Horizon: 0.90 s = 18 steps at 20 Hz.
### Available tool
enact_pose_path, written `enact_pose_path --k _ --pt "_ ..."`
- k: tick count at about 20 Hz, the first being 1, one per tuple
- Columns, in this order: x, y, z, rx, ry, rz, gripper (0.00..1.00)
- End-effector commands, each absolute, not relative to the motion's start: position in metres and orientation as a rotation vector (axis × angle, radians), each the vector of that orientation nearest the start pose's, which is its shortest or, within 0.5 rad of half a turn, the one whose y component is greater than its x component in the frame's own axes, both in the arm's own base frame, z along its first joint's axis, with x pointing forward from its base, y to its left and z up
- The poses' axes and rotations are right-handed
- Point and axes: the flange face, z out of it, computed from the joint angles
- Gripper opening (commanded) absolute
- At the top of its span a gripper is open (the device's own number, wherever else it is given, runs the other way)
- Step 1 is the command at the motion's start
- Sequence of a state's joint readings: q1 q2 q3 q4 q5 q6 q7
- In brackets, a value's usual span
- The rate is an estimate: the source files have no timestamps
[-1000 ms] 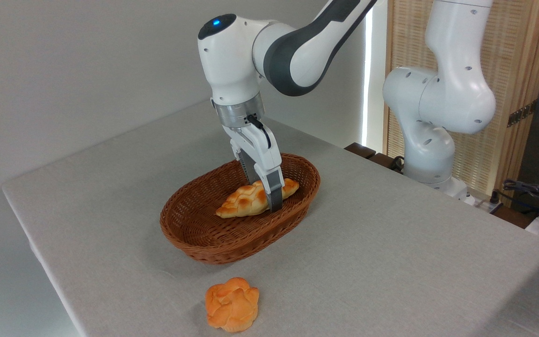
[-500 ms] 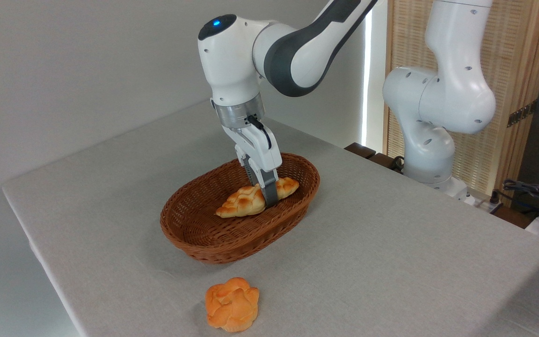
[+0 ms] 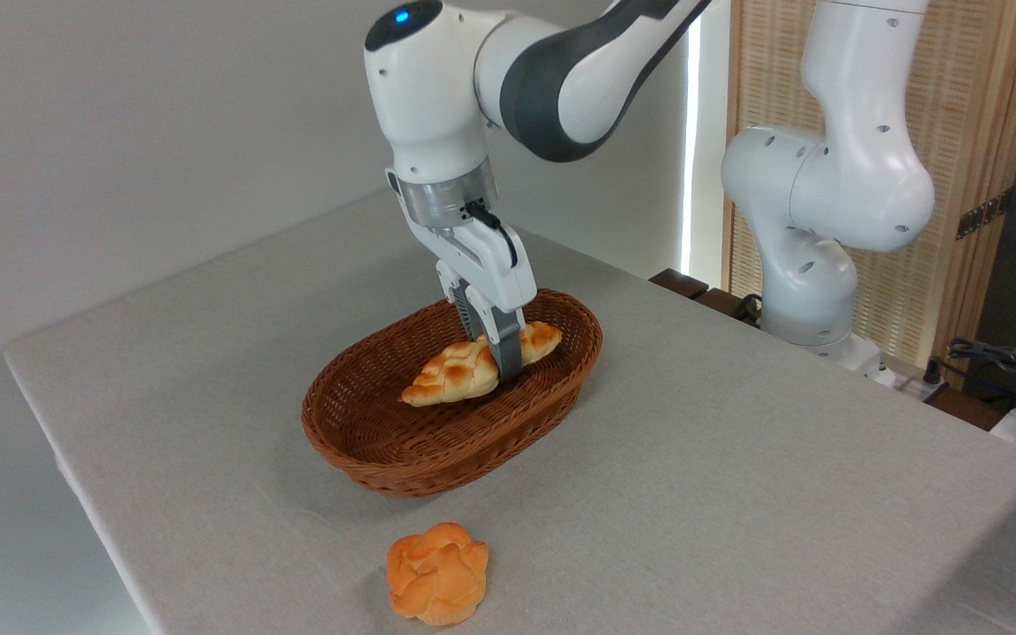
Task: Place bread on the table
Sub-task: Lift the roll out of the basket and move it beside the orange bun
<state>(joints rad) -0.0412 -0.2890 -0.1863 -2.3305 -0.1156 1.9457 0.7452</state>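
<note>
Two fingers of my claw [image 3: 501, 351] are pinched across the braided loaf [image 3: 473, 367], right of its middle, so the longer left end droops a little. I judge the loaf hangs just clear of the wicker basket [image 3: 402, 459] floor, within its rim, because it has to clear that wall before it can go down on the table [image 3: 737, 459]. A small round orange bun [image 3: 437, 573] sits on the cloth near the front edge. The grey top looks soft and flat; behind are a plain wall and a slatted screen [image 3: 958, 132].

One braided loaf [image 3: 455, 375], one bun [image 3: 437, 573], one basket [image 3: 384, 450].
</note>
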Motion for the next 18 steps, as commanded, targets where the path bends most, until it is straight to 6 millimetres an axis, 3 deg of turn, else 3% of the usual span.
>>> enact_pose_path --k 1,5,7,9,12,15,16,18 --pt "0.447 -0.106 0.471 -2.925 1.418 0.082 0.32" --pt "0.456 -0.082 0.506 -2.954 1.365 0.079 0.32" --pt "0.462 -0.047 0.536 -2.972 1.294 0.08 0.32" --pt "0.463 -0.016 0.553 -2.972 1.273 0.086 0.32" --pt "0.465 0.016 0.548 -2.951 1.259 0.113 0.33" --pt "0.465 0.071 0.535 -2.864 1.324 0.187 0.35" --pt "0.466 0.09 0.526 -2.88 1.332 0.204 0.36" --pt "0.471 0.103 0.507 -2.878 1.349 0.218 0.36"
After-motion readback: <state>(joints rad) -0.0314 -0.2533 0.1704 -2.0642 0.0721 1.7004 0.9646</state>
